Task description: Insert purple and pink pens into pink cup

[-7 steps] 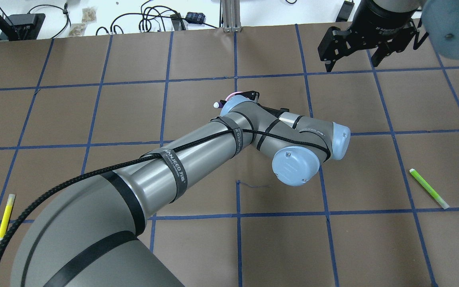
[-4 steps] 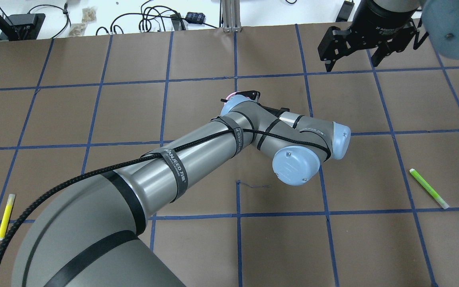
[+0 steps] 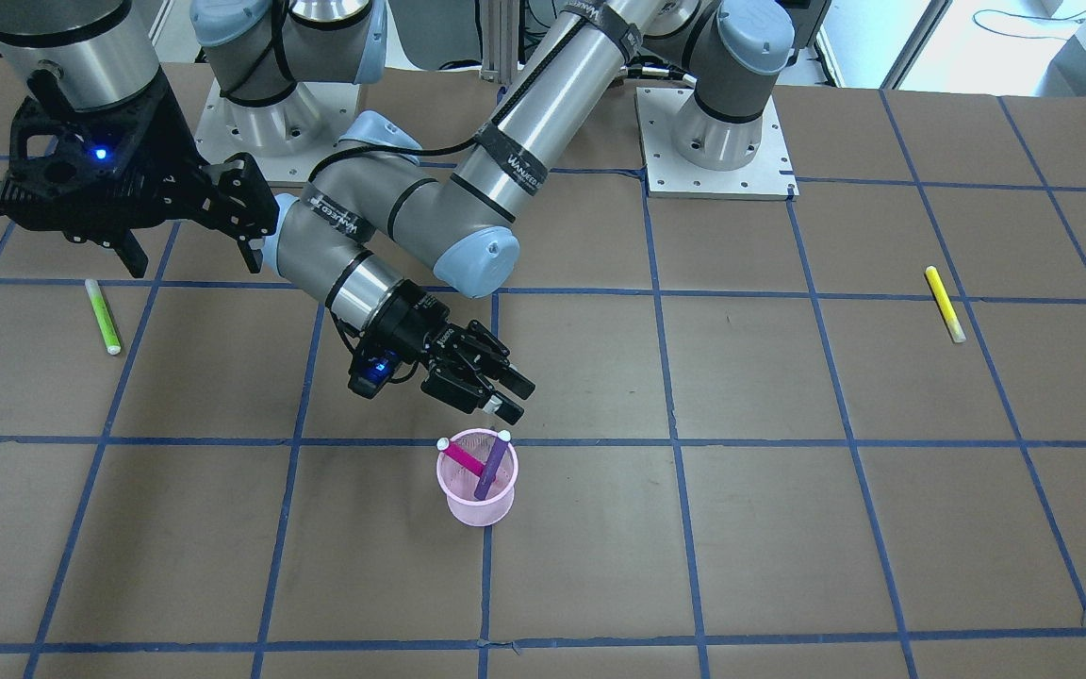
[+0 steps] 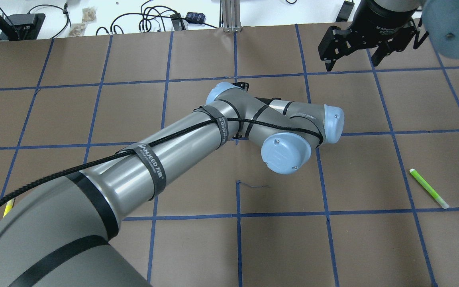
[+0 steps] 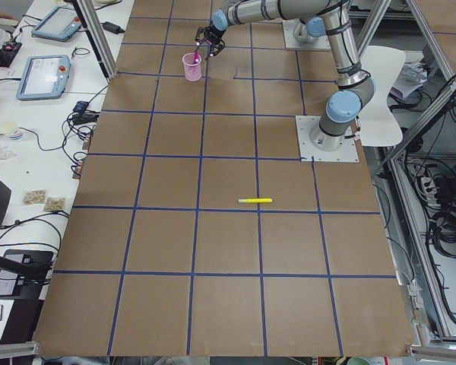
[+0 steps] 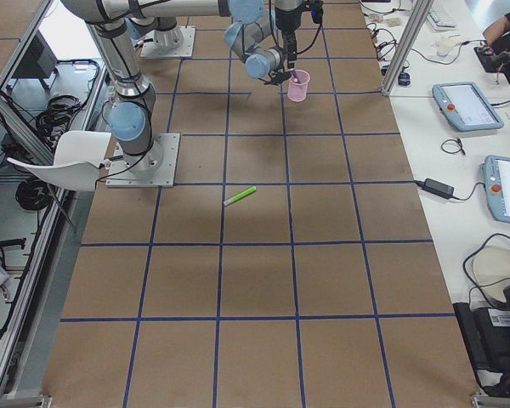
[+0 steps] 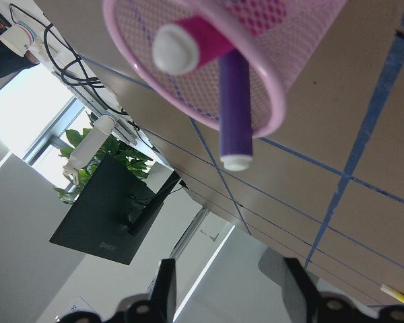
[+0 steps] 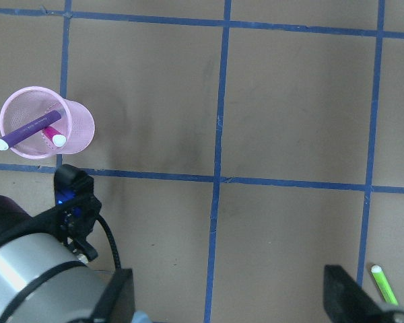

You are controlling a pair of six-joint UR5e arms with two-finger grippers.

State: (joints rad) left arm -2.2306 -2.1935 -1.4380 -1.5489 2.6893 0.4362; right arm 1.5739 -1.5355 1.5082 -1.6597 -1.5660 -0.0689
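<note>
Mid-table, on the brown paper of the table [image 3: 788, 528] with its blue tape grid, the pink cup [image 3: 477, 490] stands upright.

- Pink pen [image 3: 461, 457] and purple pen [image 3: 491, 467] are both inside the cup. They are tilted and cross each other, white caps up and leaning on the rim.
- My left gripper [image 3: 510, 398] hangs just above and behind the cup, on the side toward my base. Its jaws are spread and nothing is between them.
- From the left wrist camera the cup [image 7: 276, 101] sits straight ahead. The purple pen [image 7: 234, 101] pokes out over the rim, clear of my fingertips, and the pink pen [image 7: 188, 44] lies beside it.
- My right gripper [image 4: 351, 59] is raised over the table on my right side, well apart from the cup. Its jaws are wide and empty.
- Green pen [image 3: 102, 316] lies flat on my right side of the table.
- Yellow pen [image 3: 944, 304] lies flat on my left side, far from the cup.
</note>
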